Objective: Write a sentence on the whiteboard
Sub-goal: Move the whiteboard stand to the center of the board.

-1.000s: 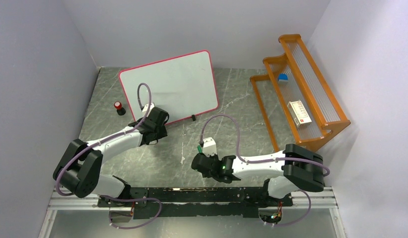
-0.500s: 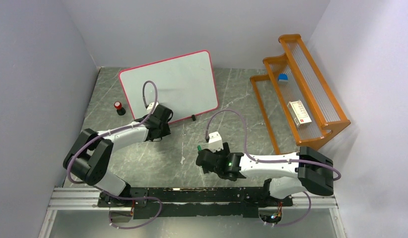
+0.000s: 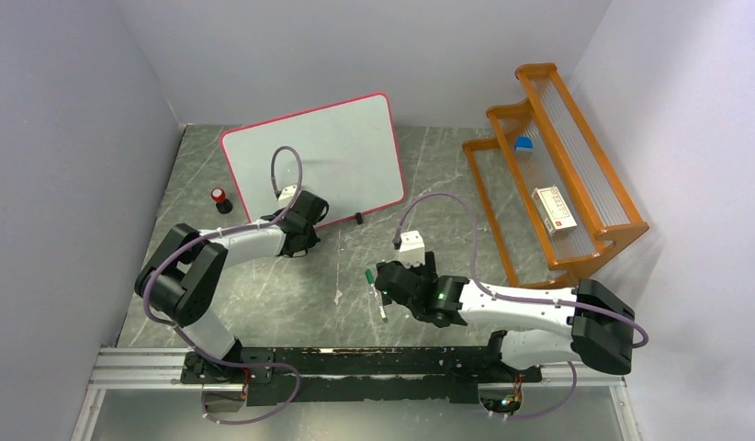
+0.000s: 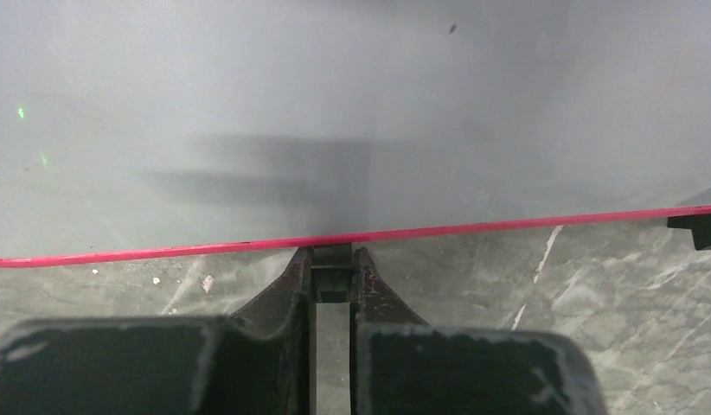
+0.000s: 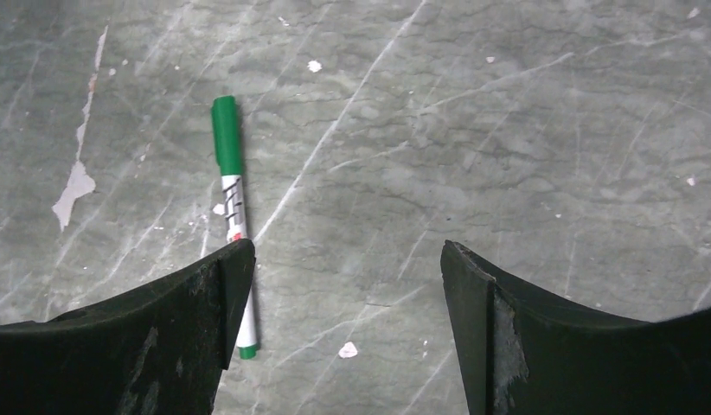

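The whiteboard (image 3: pixel 328 156) stands tilted at the back of the table, pink-red framed, with a blank face. No sentence shows on it. My left gripper (image 3: pixel 305 225) is at the board's lower edge. In the left wrist view (image 4: pixel 333 264) it is shut on a small black foot (image 4: pixel 333 278) under the red frame of the whiteboard (image 4: pixel 335 104). My right gripper (image 3: pixel 383 280) is open and empty, low over the table. A green-capped marker (image 5: pixel 231 199) lies on the table beside its left finger (image 5: pixel 196 294), outside the jaws. It also shows in the top view (image 3: pixel 375 294).
An orange wooden rack (image 3: pixel 585 230) stands at the right with a blue block (image 3: pixel 523 143) and a white box (image 3: pixel 554 209) on it. A small red and black object (image 3: pixel 219 198) sits left of the board. The board's other black foot (image 3: pixel 357 219) is near its right corner.
My left gripper has slid right along the board's lower edge. My right gripper has moved right and farther from me, and the marker now lies in plain view on the table.
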{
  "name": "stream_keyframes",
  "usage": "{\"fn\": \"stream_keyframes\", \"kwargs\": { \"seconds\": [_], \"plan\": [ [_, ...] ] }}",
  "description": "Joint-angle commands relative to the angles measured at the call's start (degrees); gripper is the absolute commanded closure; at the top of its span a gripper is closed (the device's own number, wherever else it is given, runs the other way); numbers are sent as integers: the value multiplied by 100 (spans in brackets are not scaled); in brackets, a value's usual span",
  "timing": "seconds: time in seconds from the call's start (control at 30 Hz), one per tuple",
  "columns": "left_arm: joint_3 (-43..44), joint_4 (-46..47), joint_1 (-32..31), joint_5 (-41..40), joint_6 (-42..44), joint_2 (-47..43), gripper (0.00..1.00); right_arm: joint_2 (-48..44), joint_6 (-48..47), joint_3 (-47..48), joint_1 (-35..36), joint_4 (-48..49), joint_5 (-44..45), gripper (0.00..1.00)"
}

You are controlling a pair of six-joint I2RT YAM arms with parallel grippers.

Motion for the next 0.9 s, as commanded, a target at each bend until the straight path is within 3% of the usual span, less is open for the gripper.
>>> {"fn": "stream_keyframes", "kwargs": {
  "seconds": [0.0,0.47,0.63,0.73,0.87],
  "plan": [
    [-258,125,-394,173,-211,-30,95,-268,-82,-186,-119,142,314,17],
    [-599,-66,-1731,136,-1796,-246,95,-1268,94,-560,-298,-51,708,16],
    [-554,-145,-2081,110,-2416,-73,95,-1451,86,-632,-295,-43,626,10],
    [-488,-234,-2352,-4,-2673,-9,95,-1564,163,-673,-294,-123,580,1],
    [-382,-380,-2604,-120,-2868,89,94,-1762,204,-794,-294,-41,419,0]
  ]
}}
